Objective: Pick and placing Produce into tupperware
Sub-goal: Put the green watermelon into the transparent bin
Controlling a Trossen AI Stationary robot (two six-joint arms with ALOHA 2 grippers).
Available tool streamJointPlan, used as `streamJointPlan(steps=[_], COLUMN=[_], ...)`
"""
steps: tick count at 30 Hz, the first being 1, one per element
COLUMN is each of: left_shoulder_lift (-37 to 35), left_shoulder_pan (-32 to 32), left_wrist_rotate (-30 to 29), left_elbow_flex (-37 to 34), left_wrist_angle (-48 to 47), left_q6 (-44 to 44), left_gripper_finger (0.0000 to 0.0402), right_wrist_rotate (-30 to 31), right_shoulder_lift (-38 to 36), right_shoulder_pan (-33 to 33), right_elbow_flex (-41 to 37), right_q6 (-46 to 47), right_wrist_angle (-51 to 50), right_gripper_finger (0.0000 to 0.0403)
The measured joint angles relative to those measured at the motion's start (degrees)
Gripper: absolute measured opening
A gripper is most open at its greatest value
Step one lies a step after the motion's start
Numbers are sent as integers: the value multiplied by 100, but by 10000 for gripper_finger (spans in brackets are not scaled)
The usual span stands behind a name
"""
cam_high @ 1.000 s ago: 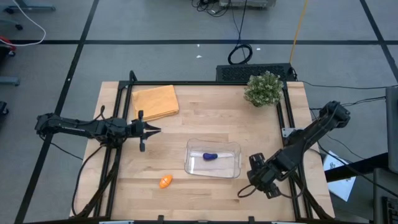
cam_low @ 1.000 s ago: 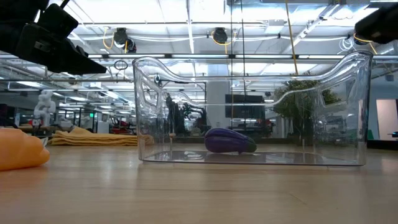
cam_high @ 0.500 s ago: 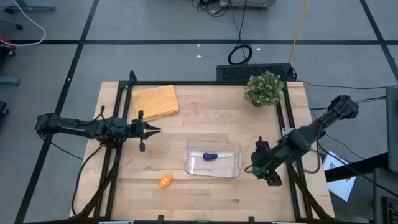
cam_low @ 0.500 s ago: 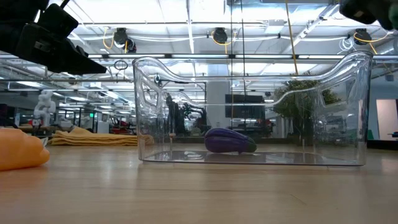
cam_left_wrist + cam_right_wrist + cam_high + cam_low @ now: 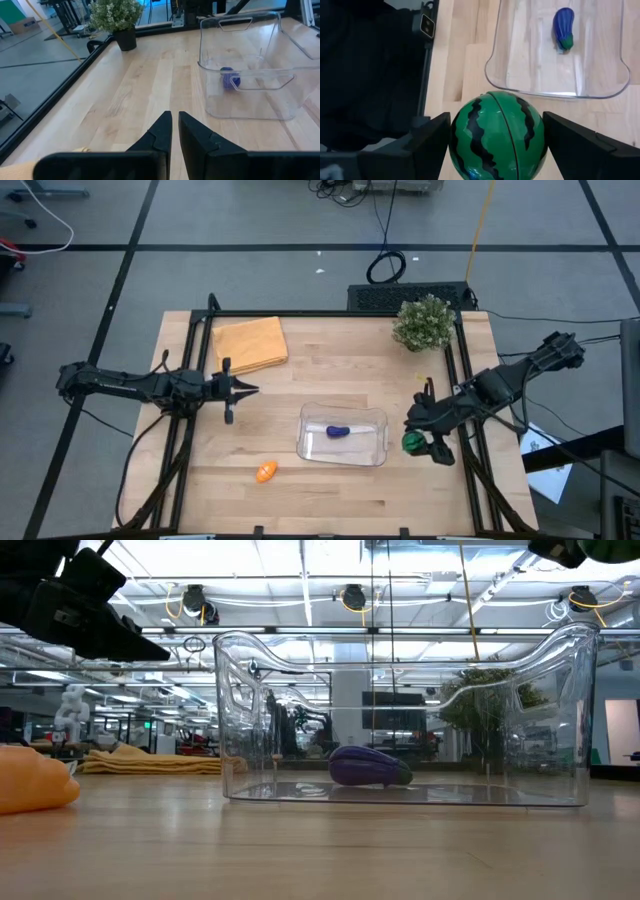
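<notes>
Pale wood table (image 5: 330,350) fills the middle of the high view, with grey floor and cables behind it. At the right of that view, the right tool (image 5: 417,443) hangs just beside the right end of the tupperware (image 5: 343,434), and it grips the melon (image 5: 413,443), a green striped ball. The right wrist view shows the melon (image 5: 498,135) clamped between the 2 dark fingers (image 5: 427,145), with the tupperware (image 5: 555,55) beyond it and the purple piece (image 5: 563,28) lying inside on its floor. In the low view the purple piece (image 5: 368,766) rests on the bottom of the clear tupperware (image 5: 405,720), near the middle.

At the left of the high view, the left tool (image 5: 245,389) waits over the table, well apart from the tupperware, its fingers (image 5: 160,135) drawn nearly together on nothing. The orange piece (image 5: 265,471) lies on the bare table at the lower middle of the high view, near the tupperware's lower left corner but apart from it.

A folded orange cloth (image 5: 250,343) lies at the upper left of the table. A bushy plant (image 5: 423,322) stands at the upper right corner.
</notes>
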Motion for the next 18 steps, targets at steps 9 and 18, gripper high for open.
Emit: streamJointPlan(steps=[9, 18], left_shoulder_lift=[-1, 0], left_shoulder_pan=[1, -1], left_wrist_rotate=[0, -2], left_elbow_flex=[0, 0], left_wrist_angle=[-50, -50], left_q6=[-2, -22], left_gripper_finger=[37, 37], right_wrist_rotate=[39, 63], right_shoulder_lift=[0, -31], right_shoulder_pan=[-232, -712], right_elbow_flex=[0, 224], right_q6=[-137, -485], right_wrist_angle=[-5, 19], right_gripper_finger=[294, 294])
